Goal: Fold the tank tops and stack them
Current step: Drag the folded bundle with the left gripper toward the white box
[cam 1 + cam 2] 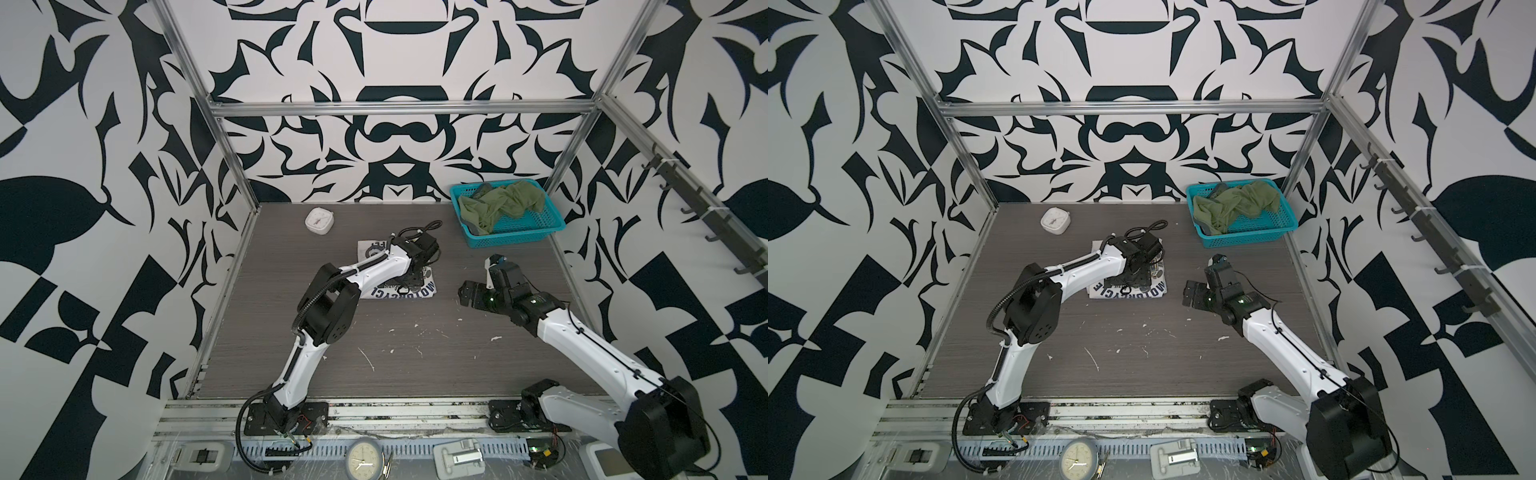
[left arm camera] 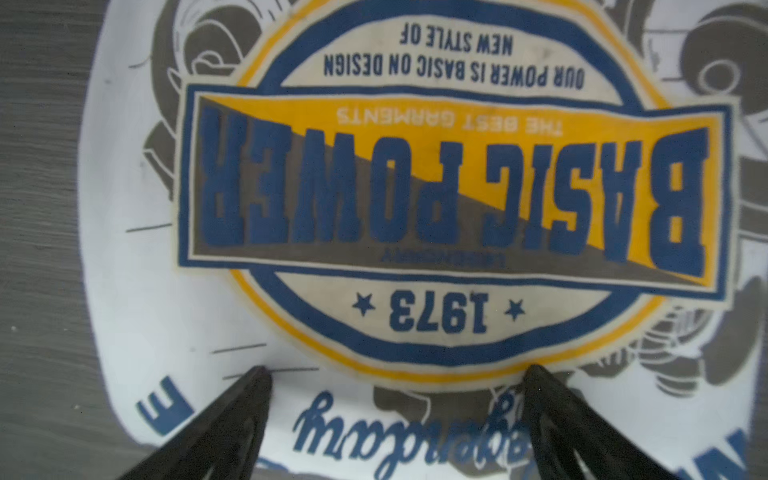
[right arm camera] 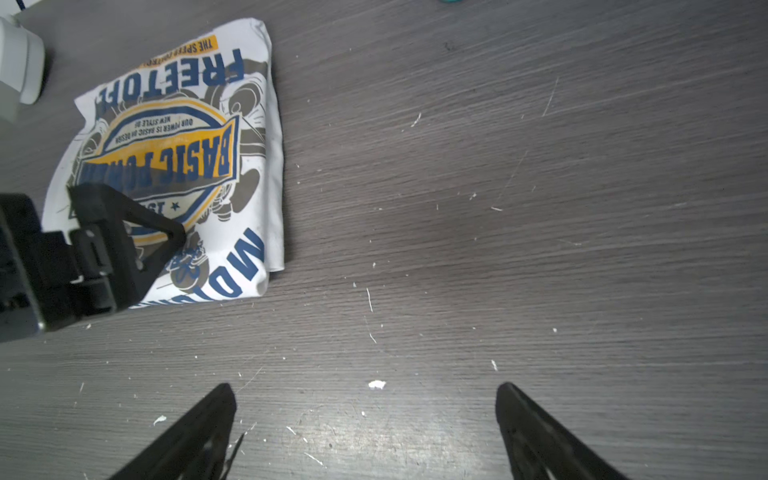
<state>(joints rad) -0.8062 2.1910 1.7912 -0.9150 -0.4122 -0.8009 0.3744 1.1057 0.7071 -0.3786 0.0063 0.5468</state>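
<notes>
Nearest the top camera, a round dial (image 1: 364, 459) lies on the front rail between the two arm bases. Beyond it spreads the grey wood-grain table (image 1: 415, 353), strewn with small white scraps (image 1: 496, 338).

At mid-table the white tank top (image 1: 1129, 289) lies folded into a flat packet, its blue-and-yellow emblem facing up. In both top views the left arm reaches over it and hides its middle. The left gripper (image 2: 397, 370) points down at the print with its fingers spread wide and no cloth between them; whether the tips touch the fabric cannot be told.

The right gripper (image 3: 365, 387) hangs over bare table beside the packet, jaws wide apart and empty. It sits to the right of the packet and in front of the teal basket (image 1: 515, 237).

The olive tank top (image 1: 498, 203) lies crumpled in that basket at the far right corner. A small white square clock (image 1: 319, 221) stands near the far left, apart from the folded packet.
</notes>
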